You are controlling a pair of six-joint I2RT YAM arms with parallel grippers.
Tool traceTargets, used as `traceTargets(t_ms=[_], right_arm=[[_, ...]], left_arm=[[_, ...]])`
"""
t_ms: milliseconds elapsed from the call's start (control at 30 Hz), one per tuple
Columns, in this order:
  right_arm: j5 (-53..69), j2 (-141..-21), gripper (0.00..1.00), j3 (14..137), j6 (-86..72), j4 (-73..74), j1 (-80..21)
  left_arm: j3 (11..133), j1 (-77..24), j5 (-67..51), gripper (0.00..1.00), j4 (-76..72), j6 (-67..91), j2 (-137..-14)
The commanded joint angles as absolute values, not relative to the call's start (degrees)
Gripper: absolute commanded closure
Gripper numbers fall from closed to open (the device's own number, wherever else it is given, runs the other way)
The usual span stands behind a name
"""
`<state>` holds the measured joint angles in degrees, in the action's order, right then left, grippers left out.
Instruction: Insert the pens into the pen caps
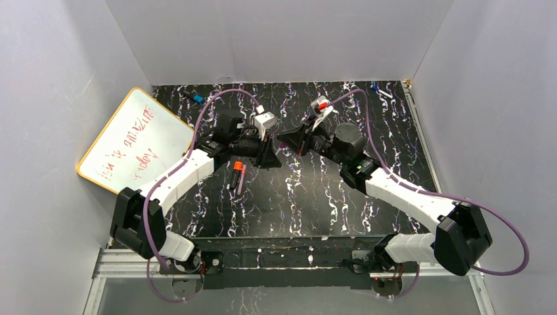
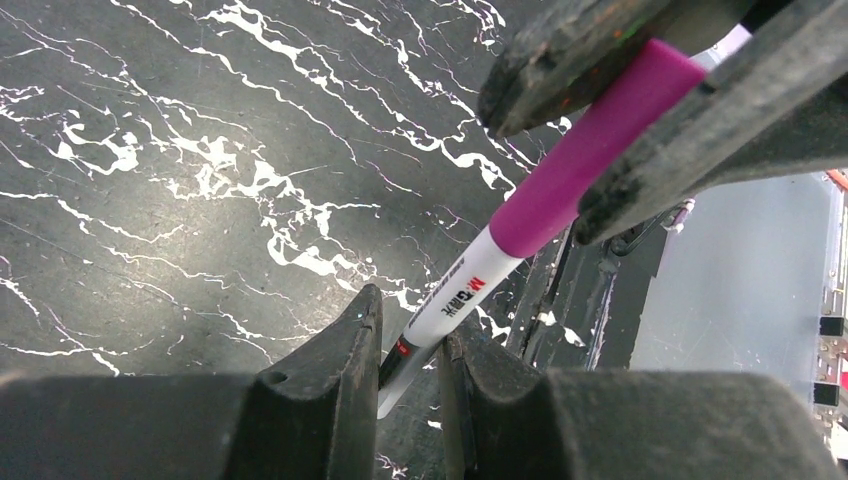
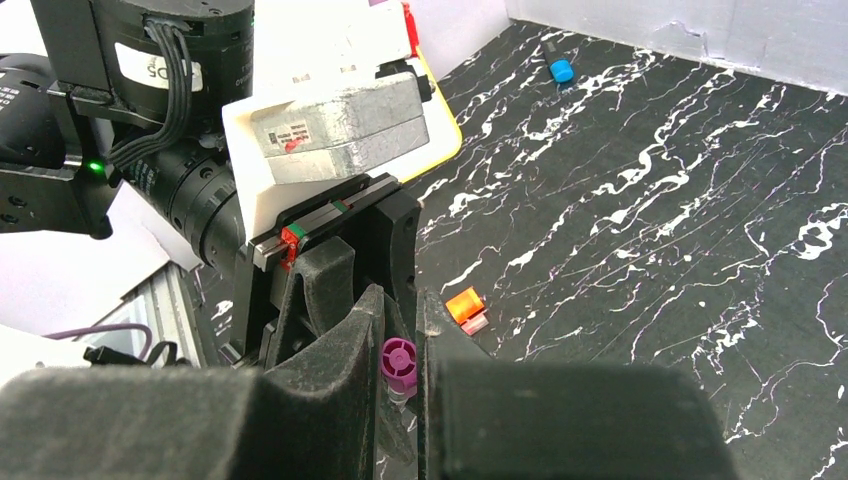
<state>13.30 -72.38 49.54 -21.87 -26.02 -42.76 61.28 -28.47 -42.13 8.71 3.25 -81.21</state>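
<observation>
Both grippers meet above the middle of the table. My left gripper (image 2: pixel 410 325) (image 1: pixel 268 152) is shut on the white barrel of a pen (image 2: pixel 460 295). The pen's far end sits inside a magenta pen cap (image 2: pixel 590 150), which is pinched between the right gripper's fingers (image 2: pixel 700 130). In the right wrist view my right gripper (image 3: pixel 400 310) (image 1: pixel 292 139) is shut on that cap (image 3: pixel 398 360), seen end-on. On the table below lie a black pen with a red-orange end (image 1: pixel 235 174) (image 3: pixel 465 305) and a magenta pen (image 1: pixel 242 178) beside it.
A yellow-framed whiteboard (image 1: pixel 134 139) with red writing leans at the left wall. A small blue cap (image 1: pixel 198 98) (image 3: pixel 561 71) lies at the back left, and a blue-and-white item (image 1: pixel 378 88) in the back right corner. White walls enclose three sides.
</observation>
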Motion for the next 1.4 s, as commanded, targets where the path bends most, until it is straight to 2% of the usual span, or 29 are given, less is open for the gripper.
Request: traceTargets(t_ms=[0,800,1367], right_arm=[[35.3,-74.3,0.99,44.2,-27.9,-6.3,-52.2],[36.1,-75.2,0.99,45.8,-26.5,-1.8,-54.0],[31.2,-74.3,0.98,46.9,-24.9,2.8,-54.2]], left_arm=[[72.3,-25.7,-33.3,1.0,-10.9,8.0,-77.6],[72.6,-25.7,-34.5,1.0,-14.3,11.7,-77.7],[71.0,-25.7,-34.1,1.0,-14.2,11.7,-76.9]])
